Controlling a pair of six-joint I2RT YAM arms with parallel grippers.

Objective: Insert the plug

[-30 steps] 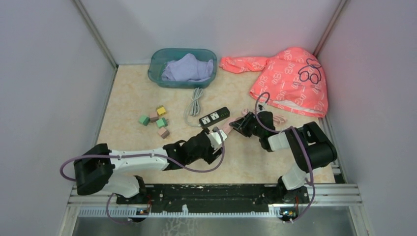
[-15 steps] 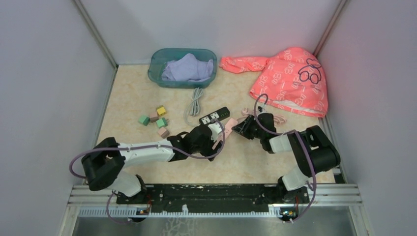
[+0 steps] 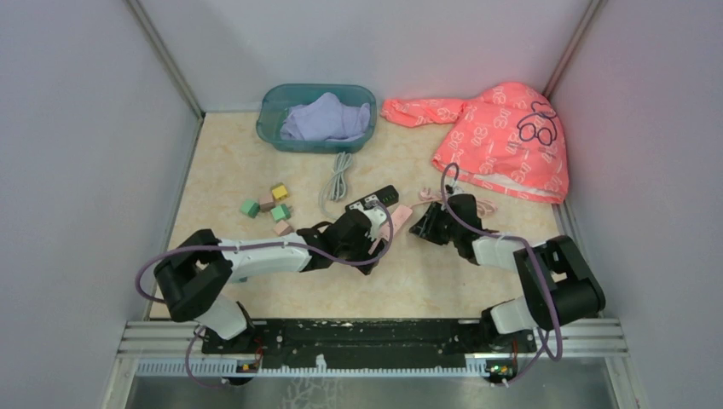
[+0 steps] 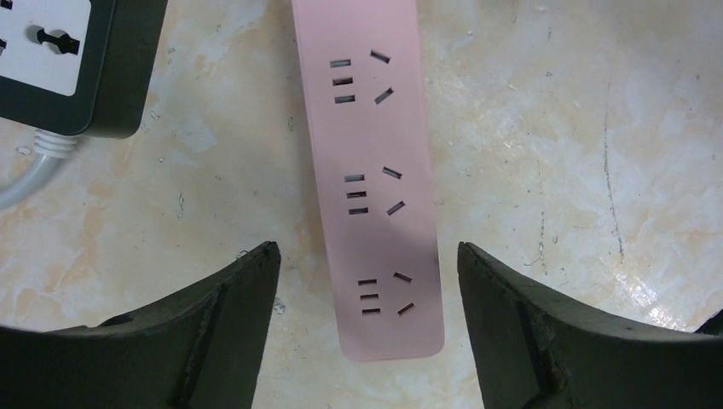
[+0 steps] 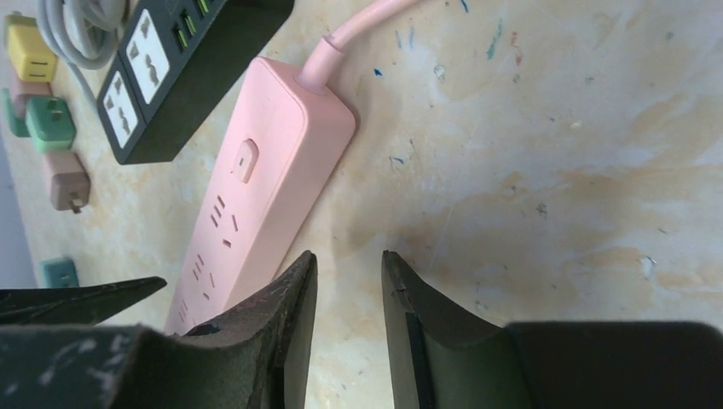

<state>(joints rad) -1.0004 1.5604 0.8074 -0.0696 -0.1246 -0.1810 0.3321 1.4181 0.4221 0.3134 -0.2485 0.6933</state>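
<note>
The pink strip [image 4: 375, 170] lies flat on the table [image 4: 563, 128] with its holes facing up. In my left wrist view its long side runs straight up and down. Its free end sits between the fingers of my left gripper [image 4: 367, 256]. Those fingers are wide open, one on each side of the strip with a gap on both sides, and they hold nothing. My right gripper [image 5: 348, 260] hangs just beside the strip's long side. Its fingers are nearly together, with a thin gap and nothing in it. The strip's cord [image 5: 358, 25] leaves from the far end. The black strip [image 5: 170, 68] lies just beside that end and slants away. The little plugs [image 5: 49, 122] lie past the black strip, well apart from both grippers. Only the right wrist view shows the pins on one plug and the pink strip's button. There is bare table to the right of the pink strip. From above, my left gripper hides only part of the strip. That view shows walls on both sides, and a basket [image 3: 268, 119] and a jacket [image 3: 503, 136] at the far edge.
</note>
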